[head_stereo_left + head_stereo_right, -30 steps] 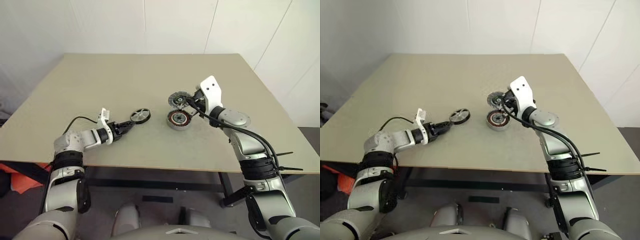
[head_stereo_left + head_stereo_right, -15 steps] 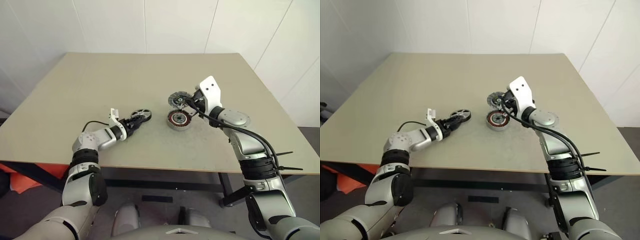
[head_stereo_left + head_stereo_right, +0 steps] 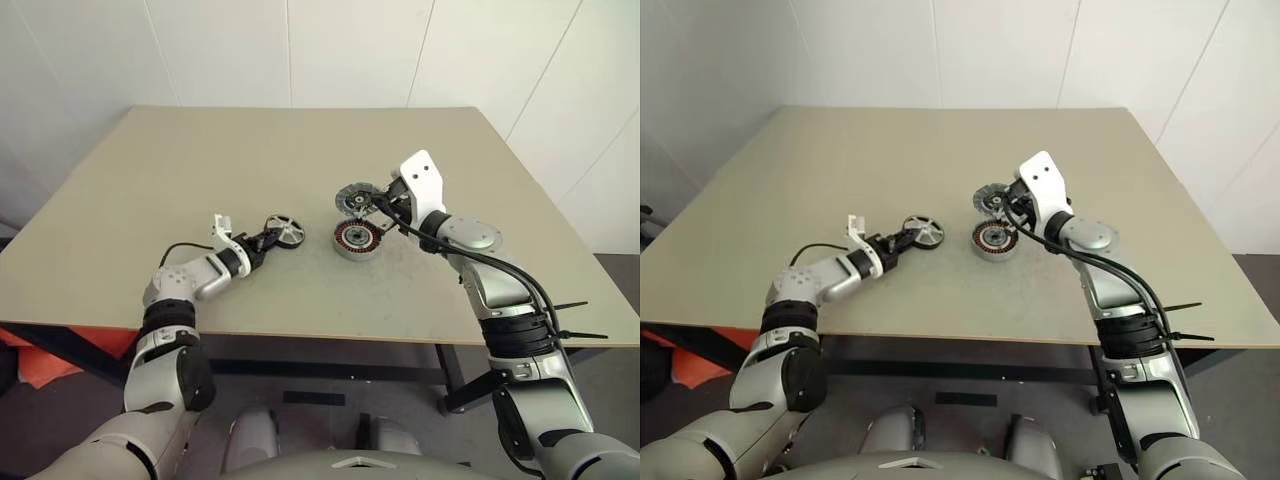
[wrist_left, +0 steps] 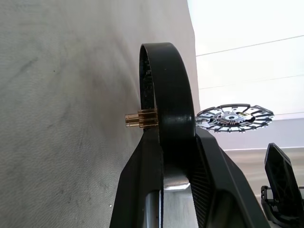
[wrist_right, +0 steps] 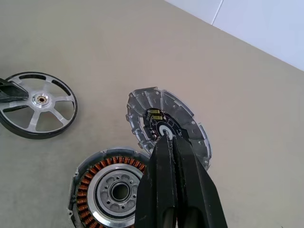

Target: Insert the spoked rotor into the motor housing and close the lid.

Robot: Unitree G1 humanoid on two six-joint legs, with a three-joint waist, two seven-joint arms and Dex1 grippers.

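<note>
I can read no text, label, brand, number or sign anywhere I look. The spoked rotor (image 5: 38, 104), the motor housing (image 5: 111, 190) and the lid (image 5: 166, 124) all show bare metal, copper windings and dark parts without lettering I can make out. The bench (image 3: 300, 150) is plain and unmarked too.
</note>
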